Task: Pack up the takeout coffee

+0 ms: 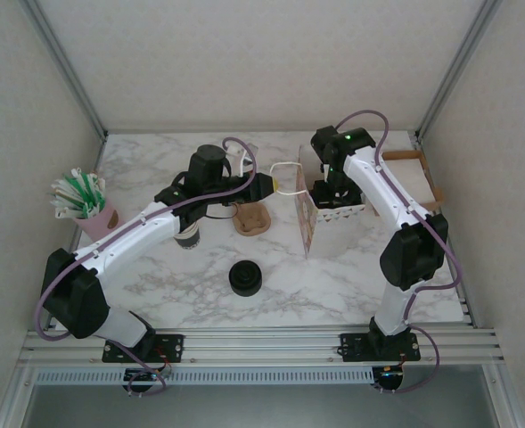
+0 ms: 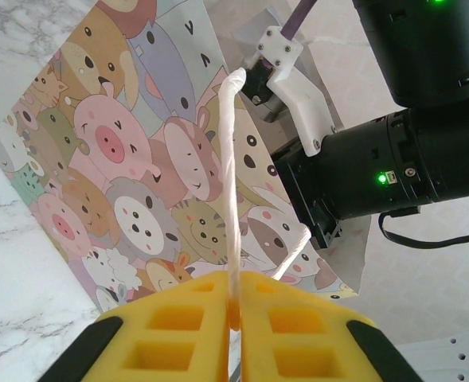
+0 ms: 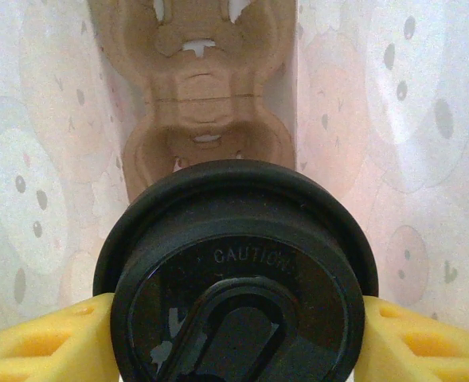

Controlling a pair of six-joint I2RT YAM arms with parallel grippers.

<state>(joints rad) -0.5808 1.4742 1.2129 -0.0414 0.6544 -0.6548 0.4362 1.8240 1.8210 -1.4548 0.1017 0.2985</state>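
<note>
Top external view: the white marble-patterned table (image 1: 333,290) carries the upright white paper bag printed with cartoon animals (image 1: 308,225), with my right gripper (image 1: 335,189) lowered into its open top. Inside the bag, above a brown moulded-pulp cup carrier (image 3: 198,95), my yellow right fingers (image 3: 35,342) stand partly apart, clasping the takeout coffee (image 3: 234,231) on either side of its round black plastic lid (image 3: 314,318). My left gripper (image 2: 234,306) is pinched tight on the bag's thin white handle (image 2: 232,183).
</note>
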